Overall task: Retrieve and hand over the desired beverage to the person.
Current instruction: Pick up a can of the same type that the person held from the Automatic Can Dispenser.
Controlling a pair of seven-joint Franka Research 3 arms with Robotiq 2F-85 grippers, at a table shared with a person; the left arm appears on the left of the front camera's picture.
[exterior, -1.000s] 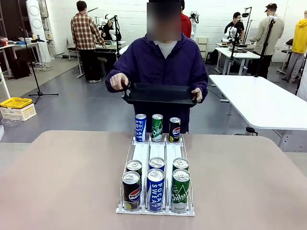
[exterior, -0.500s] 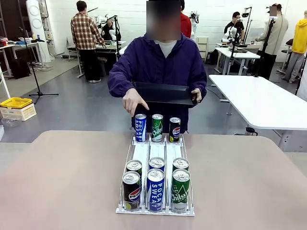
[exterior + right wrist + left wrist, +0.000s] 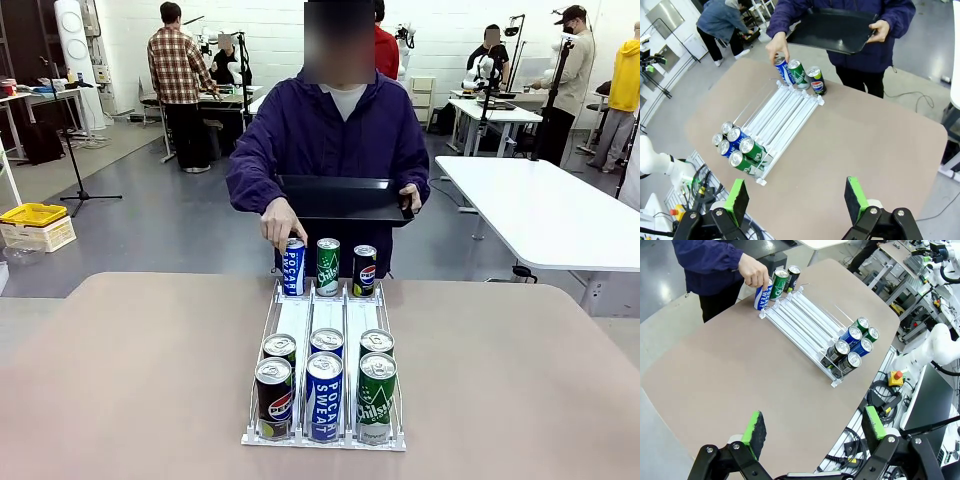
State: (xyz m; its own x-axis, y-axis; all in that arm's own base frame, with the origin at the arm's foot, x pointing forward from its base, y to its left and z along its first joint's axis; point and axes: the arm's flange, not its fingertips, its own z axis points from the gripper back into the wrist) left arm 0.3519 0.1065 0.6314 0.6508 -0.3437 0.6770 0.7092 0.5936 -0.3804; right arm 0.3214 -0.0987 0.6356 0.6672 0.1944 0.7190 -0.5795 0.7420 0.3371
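Tan tabletop (image 3: pixel 130 380): broad bare margins either side of the white can rack (image 3: pixel 297 318), whose far end meets the table's far edge. High above the table hang the left gripper (image 3: pixel 814 427) and right gripper (image 3: pixel 796 199), fingers spread wide, nothing held. At the rack's far end the person (image 3: pixel 340 130) grips the blue Pocari Sweat can (image 3: pixel 292 266) by its top with the right hand (image 3: pixel 283 222). The left hand (image 3: pixel 410 197) holds a black tray (image 3: pixel 345 197) just beyond the edge.

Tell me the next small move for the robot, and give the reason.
Probably bring the open right tool down toward the near Pocari Sweat can in the middle lane of the rack: the person's hand touches the far Pocari Sweat can, seemingly choosing that drink.
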